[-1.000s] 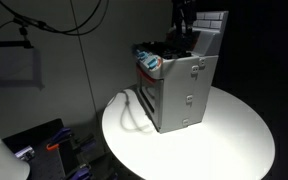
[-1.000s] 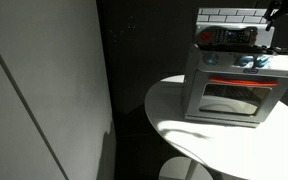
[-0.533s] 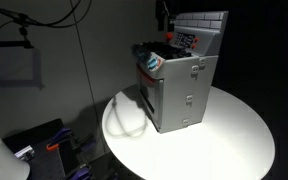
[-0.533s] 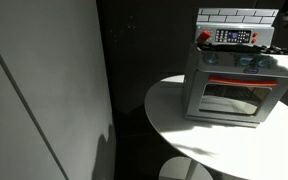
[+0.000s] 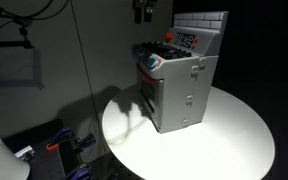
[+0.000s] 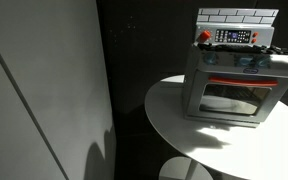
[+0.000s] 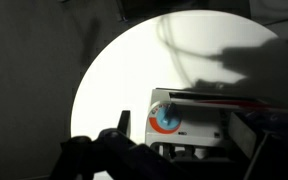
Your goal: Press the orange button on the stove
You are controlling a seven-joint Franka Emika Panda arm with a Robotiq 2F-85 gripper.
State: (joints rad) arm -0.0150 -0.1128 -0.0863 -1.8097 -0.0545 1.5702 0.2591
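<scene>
The round white table (image 5: 239,140) carries the small boxy grey toy stove (image 5: 179,85). The black gripper (image 5: 142,14) hangs well above its front, jaws apart and empty. A misaligned descent could miss the small orange button (image 6: 205,36), hitting neighbouring controls or shoving the light stove.

The room is very dark. One strong light shines down on the round white worktop (image 5: 234,135), so it looks bright in both exterior views. A dark shadow lies on the worktop next to the stove (image 5: 184,90). In the wrist view the worktop glows too white. The picture is soft, and the jaws are dark, blurry shapes.
</scene>
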